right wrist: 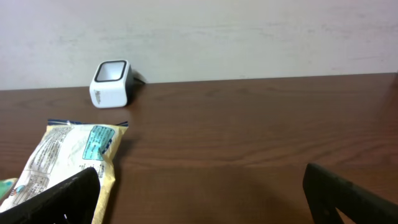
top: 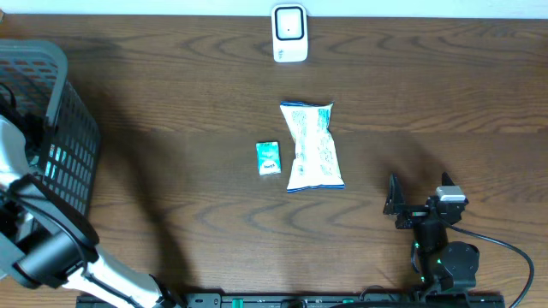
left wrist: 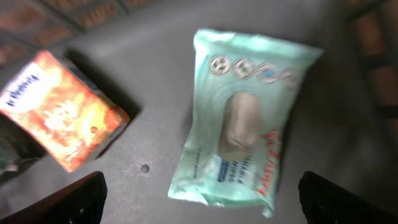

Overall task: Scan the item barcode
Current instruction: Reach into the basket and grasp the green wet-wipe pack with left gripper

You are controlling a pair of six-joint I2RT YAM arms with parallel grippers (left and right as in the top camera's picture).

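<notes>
In the left wrist view my left gripper [left wrist: 202, 198] hangs open over the dark floor of the basket, with nothing between its fingers. A mint-green soft pack [left wrist: 242, 118] lies just below it, and an orange box [left wrist: 59, 109] lies to its left. On the table lie a white and blue bag [top: 313, 145] and a small green pack [top: 269, 158]. The white scanner [top: 289, 32] stands at the far edge. My right gripper [top: 418, 205] rests open near the front right, apart from the bag [right wrist: 68, 155], and holds nothing.
A grey slatted basket [top: 73, 120] stands at the table's left end, with the left arm [top: 21, 162] reaching over its rim. The right arm's cable [top: 505, 248] trails along the front right. The scanner [right wrist: 111, 83] sits against the pale back wall.
</notes>
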